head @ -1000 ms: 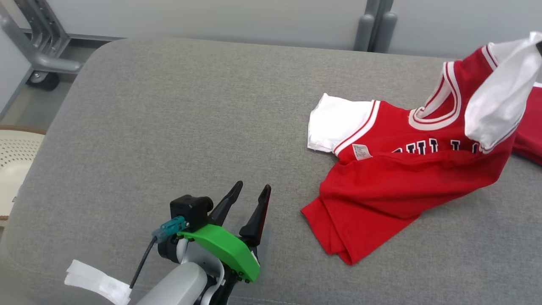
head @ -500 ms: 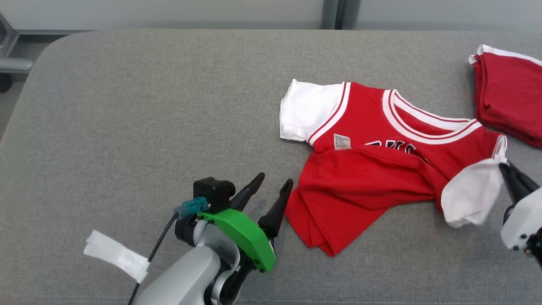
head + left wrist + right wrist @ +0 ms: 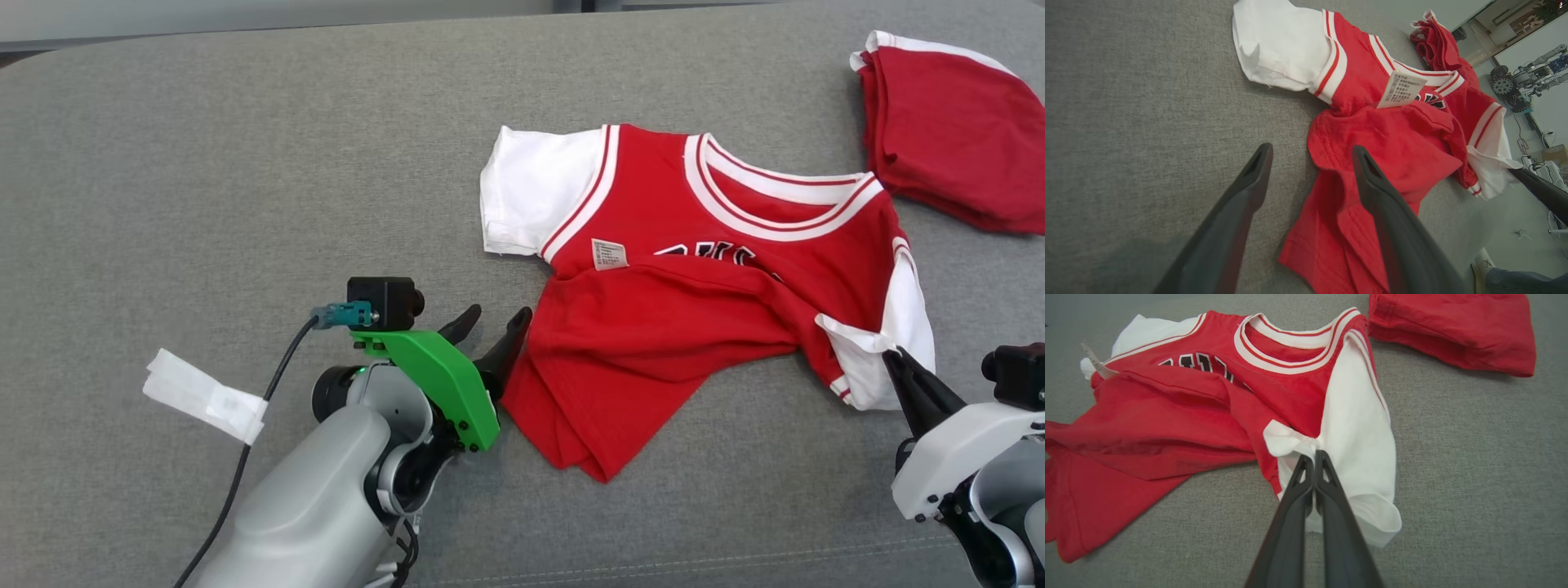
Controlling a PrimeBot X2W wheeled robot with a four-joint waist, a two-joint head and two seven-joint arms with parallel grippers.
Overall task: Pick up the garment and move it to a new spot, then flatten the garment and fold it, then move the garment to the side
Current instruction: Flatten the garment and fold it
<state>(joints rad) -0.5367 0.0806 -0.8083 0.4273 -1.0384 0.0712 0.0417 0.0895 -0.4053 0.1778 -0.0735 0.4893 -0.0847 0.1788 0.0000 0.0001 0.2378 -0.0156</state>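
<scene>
- Lowered since a second ago, the white sleeve [image 3: 1359, 416] of the red jersey with white-trimmed collar [image 3: 702, 269] now lies on the cloth instead of hanging in the air. The hem, then apart from the left gripper [image 3: 497, 314], is now right at its fingers.
- Its lower half is doubled up over the chest lettering (a care label pokes out at the fold), so it is not flat yet.
- The right gripper [image 3: 1312, 456] is pinched tight on a tuck of that sleeve. Pulling from there could, I judge, drag the whole shirt instead of spreading it.
- The left gripper stands wide, one finger over the crumpled hem and the other over the bare grey upholstered surface [image 3: 245, 163]. Closing here may catch several layers at once.
- Beyond the right gripper's tips a second, folded red garment [image 3: 947, 139] lies near the collar, and a sideways tug might push into it.
</scene>
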